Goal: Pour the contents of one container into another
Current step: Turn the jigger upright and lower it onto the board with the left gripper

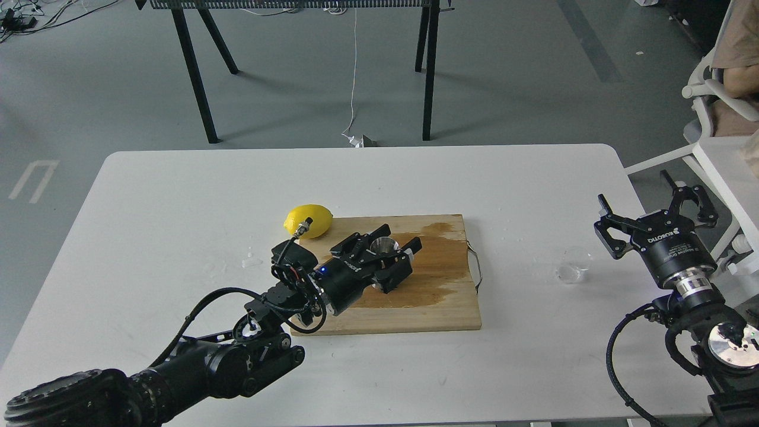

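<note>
The steel jigger (383, 244) stands upright on the wooden cutting board (439, 296), mouth up. My left gripper (402, 235) lies low over the board, open, with one finger on each side of the jigger; I cannot tell whether the fingers touch it. The small clear glass cup (573, 265) stands on the white table (178, 196) to the right of the board. My right gripper (649, 200) is open and empty, just right of the cup and a little behind it, not touching it.
A yellow lemon (308, 220) rests at the board's back left corner, close to my left wrist. The board has a wet dark stain and a metal handle (476, 267) on its right side. A white chair (705, 118) stands off the table's right edge.
</note>
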